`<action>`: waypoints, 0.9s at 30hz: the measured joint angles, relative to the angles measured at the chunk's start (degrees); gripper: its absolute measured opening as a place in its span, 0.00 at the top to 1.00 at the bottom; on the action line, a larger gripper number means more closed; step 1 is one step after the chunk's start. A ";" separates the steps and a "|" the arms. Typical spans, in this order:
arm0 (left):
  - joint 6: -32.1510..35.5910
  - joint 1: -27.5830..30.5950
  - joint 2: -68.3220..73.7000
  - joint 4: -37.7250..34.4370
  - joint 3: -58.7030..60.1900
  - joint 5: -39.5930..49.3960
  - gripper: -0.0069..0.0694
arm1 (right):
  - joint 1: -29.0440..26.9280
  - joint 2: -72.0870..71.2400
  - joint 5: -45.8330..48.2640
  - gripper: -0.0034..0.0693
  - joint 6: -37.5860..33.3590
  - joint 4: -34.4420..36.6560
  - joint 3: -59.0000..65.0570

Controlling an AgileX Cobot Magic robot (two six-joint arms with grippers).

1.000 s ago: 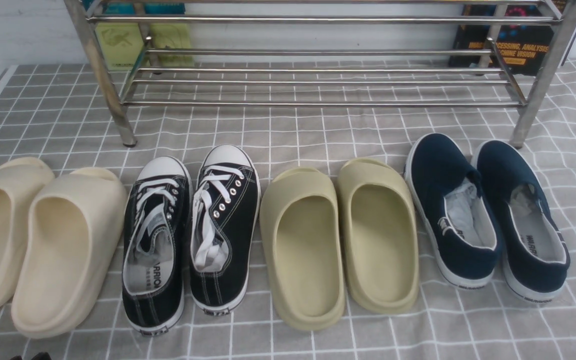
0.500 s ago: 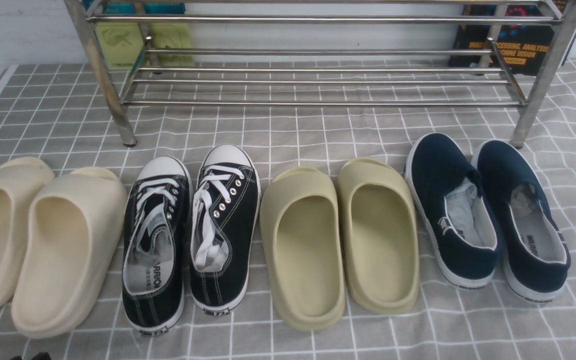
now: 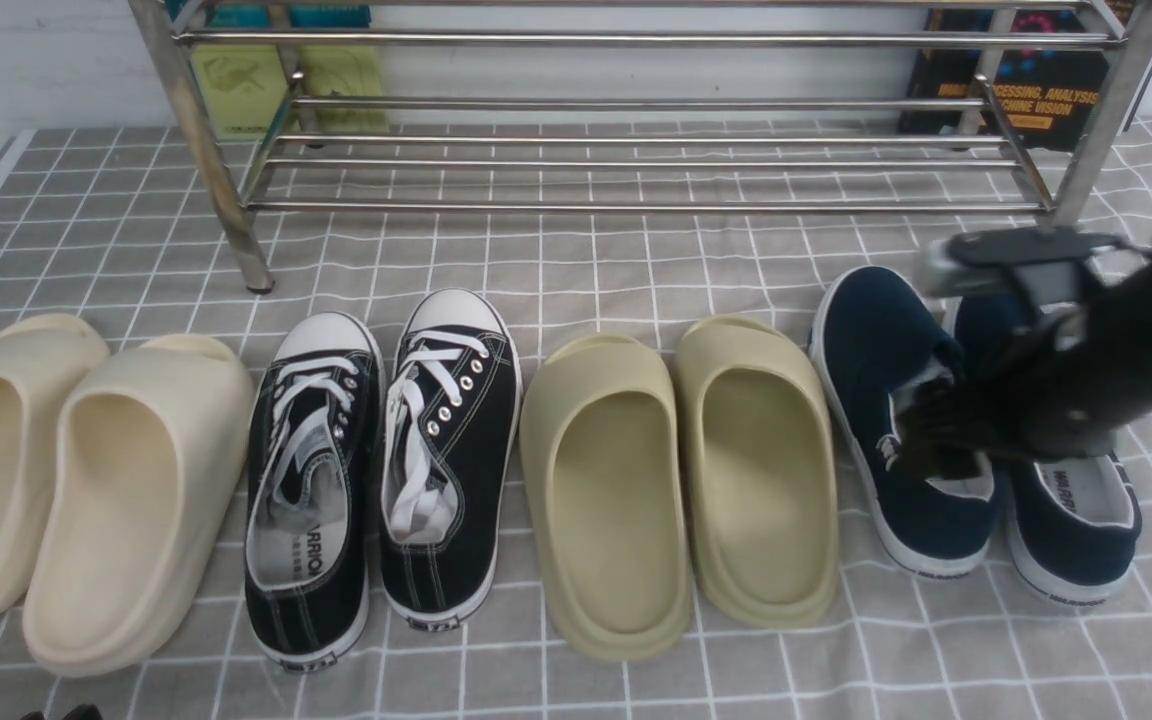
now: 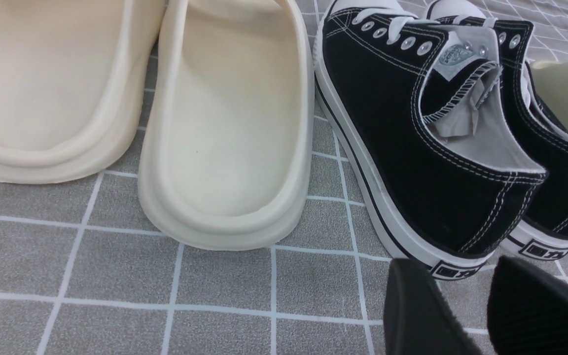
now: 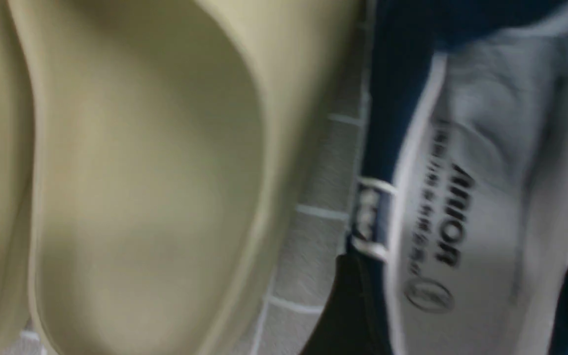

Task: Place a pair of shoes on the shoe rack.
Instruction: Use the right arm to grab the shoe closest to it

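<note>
Front view with both wrist views. The pair of shoes (image 3: 876, 340), navy slip-ons with white soles, is standing side by side on the checked grey cloth of the counter (image 3: 596, 270), at the right end of a row of footwear and just in front of the right leg of the shoe rack (image 3: 636, 207). No shoe is lying on the rack's bars. The right gripper (image 3: 941, 435), motion-blurred, is hanging over the opening of the pair's left shoe. In the right wrist view its jaws are standing spread, one dark finger (image 5: 345, 301) lying outside that shoe's wall, and they are grasping nothing. The left gripper (image 4: 461, 276) is hovering low behind the heels of the black lace-up sneakers (image 3: 446, 450), jaws parted and empty. Olive slides (image 3: 756, 460) and cream slides (image 3: 126, 500) are filling the rest of the row.
</note>
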 joint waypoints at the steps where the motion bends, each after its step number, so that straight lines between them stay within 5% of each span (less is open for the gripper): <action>1: 0.00 0.00 0.00 0.00 0.00 0.00 0.60 | 0.71 1.35 -0.45 0.16 0.09 -0.17 -0.68; 8: 0.00 0.00 0.00 0.00 0.00 0.00 0.60 | 2.67 7.05 -4.19 0.25 0.46 -1.79 -2.69; 12: 0.00 0.00 0.00 0.00 0.00 0.00 0.60 | 2.81 8.89 -6.12 0.50 0.46 -2.31 -3.09; 15: 0.00 0.00 0.00 0.00 0.00 0.00 0.60 | 3.02 9.30 -6.67 0.85 0.62 -1.50 -3.09; 27: 0.00 0.00 0.00 0.00 0.00 0.00 0.60 | 3.08 1.04 7.01 0.90 0.93 -1.00 -9.46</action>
